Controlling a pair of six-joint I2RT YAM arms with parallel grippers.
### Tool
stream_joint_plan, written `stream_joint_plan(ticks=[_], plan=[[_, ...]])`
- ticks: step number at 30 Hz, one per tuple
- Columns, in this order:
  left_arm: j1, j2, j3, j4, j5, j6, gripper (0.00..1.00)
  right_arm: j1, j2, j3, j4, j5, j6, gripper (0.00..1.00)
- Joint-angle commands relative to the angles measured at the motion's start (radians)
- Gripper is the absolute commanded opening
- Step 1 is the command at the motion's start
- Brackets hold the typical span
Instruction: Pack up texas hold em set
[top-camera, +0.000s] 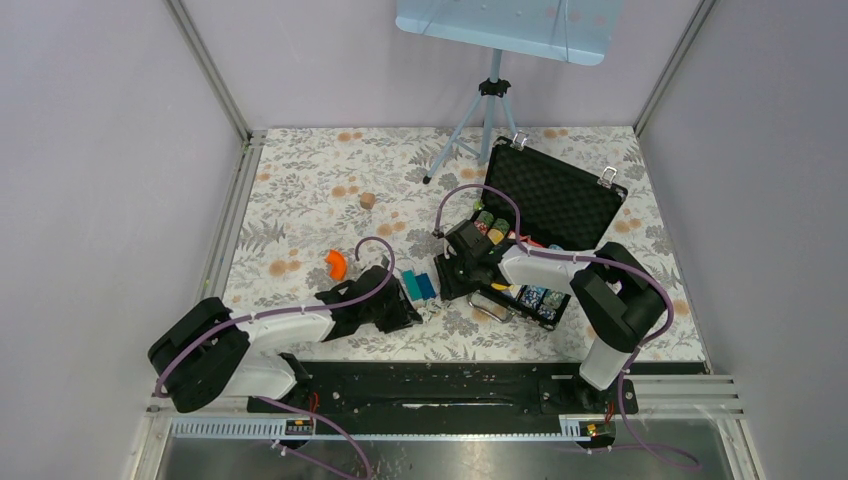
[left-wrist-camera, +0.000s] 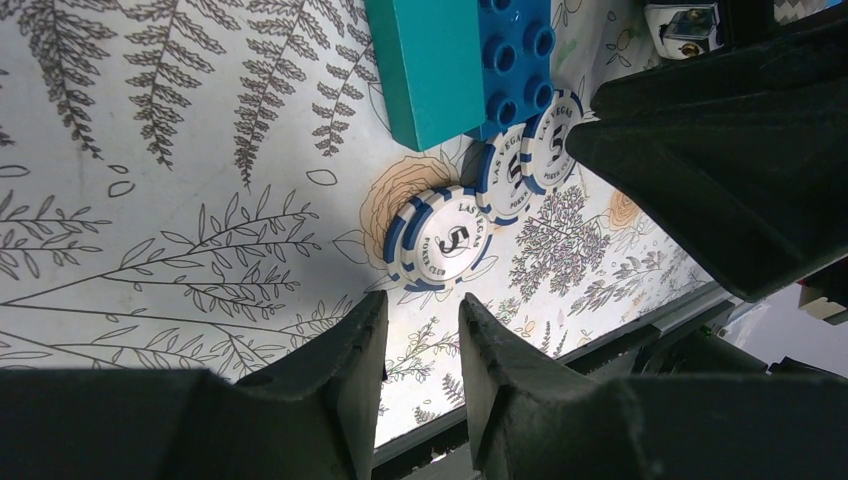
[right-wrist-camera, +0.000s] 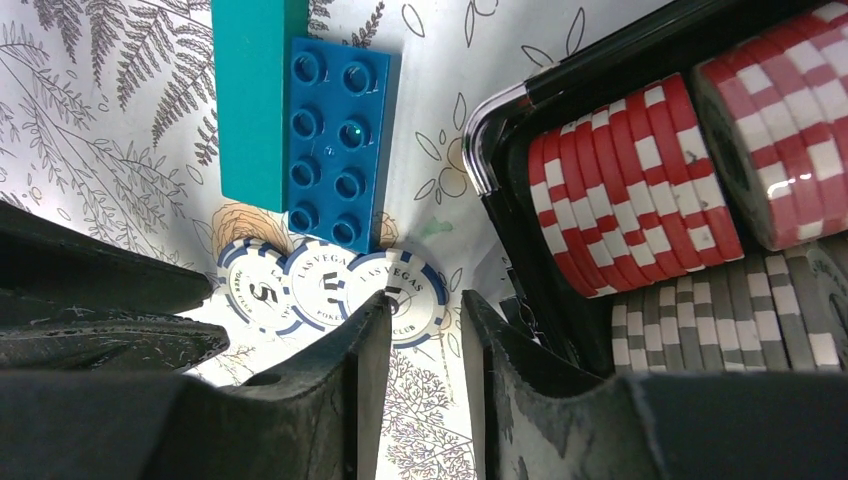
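Left gripper (left-wrist-camera: 422, 312) and right gripper (right-wrist-camera: 425, 308) jaws are set narrowly apart, empty; blue poker chips (left-wrist-camera: 445, 240) should be pinched singly, edgewise.

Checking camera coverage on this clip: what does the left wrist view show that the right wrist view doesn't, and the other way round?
Only the left wrist view: the metal rail at the table's edge.

Only the right wrist view: a corner of the black case, with rows of red chips and grey chips packed inside.

Both: four blue-and-white chips, the end two stacked, lying flat in a line on the flowered cloth. The line runs up to the blue brick, and the teal brick sits beside that.
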Motion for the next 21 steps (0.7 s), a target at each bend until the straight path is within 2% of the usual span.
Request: stream_joint_plan(ticks=[1, 21], plan=[[-0.006, 0.011, 0.03, -0.02, -0.031, -0.002, 0.33, -0.008, 0.012, -0.021, 0.009, -0.022, 0.014, 0.38], [-0.01, 0.043, 0.056, -0.017, -0.023, 0.016, 0.31, -0.007, -0.012, -0.051, 0.019, -0.061, 0.065, 0.35]])
